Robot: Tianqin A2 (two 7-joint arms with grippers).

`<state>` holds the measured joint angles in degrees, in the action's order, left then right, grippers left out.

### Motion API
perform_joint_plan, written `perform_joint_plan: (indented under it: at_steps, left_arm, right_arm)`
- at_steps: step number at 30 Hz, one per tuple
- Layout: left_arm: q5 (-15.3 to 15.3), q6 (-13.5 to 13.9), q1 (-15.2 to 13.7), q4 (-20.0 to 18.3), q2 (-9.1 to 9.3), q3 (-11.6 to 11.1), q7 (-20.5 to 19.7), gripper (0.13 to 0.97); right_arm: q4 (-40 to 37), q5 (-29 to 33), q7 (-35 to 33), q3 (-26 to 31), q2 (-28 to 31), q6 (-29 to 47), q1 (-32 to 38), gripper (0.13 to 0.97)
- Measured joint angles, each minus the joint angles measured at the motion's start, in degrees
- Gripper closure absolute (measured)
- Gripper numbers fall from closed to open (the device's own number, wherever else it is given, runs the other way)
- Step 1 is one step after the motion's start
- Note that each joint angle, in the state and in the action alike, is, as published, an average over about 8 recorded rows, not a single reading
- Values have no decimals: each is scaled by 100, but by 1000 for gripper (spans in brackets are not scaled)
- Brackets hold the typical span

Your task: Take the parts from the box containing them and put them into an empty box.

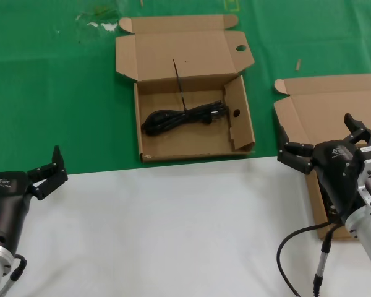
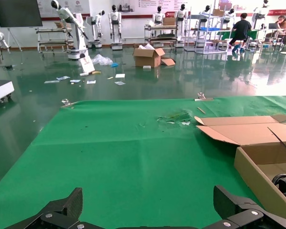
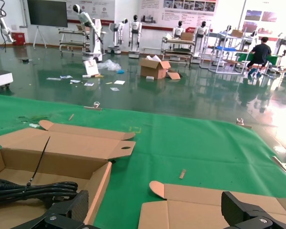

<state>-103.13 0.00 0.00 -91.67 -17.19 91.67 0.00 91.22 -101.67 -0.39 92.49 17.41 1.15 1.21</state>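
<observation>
A brown box with round holes in its flaps lies open in the middle of the green mat. One black cable bundle with a tie lies in it. The box also shows in the left wrist view and the right wrist view, and so does its cable. The plain-lid box lies open at the right. My right gripper is open and empty over its front part and hides the inside. My left gripper is open and empty at the near left.
A white surface covers the near part of the table, and the green mat the far part. A small wood chip and pale scraps lie on the mat. A black cable hangs from my right arm.
</observation>
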Motion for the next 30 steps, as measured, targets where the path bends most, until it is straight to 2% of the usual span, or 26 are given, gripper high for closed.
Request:
perform_joint_plan:
  at_steps: [30]
  left_arm:
    - [0,0,0,0,0,0,0,132]
  right_arm:
    - [0,0,0,0,0,0,0,129]
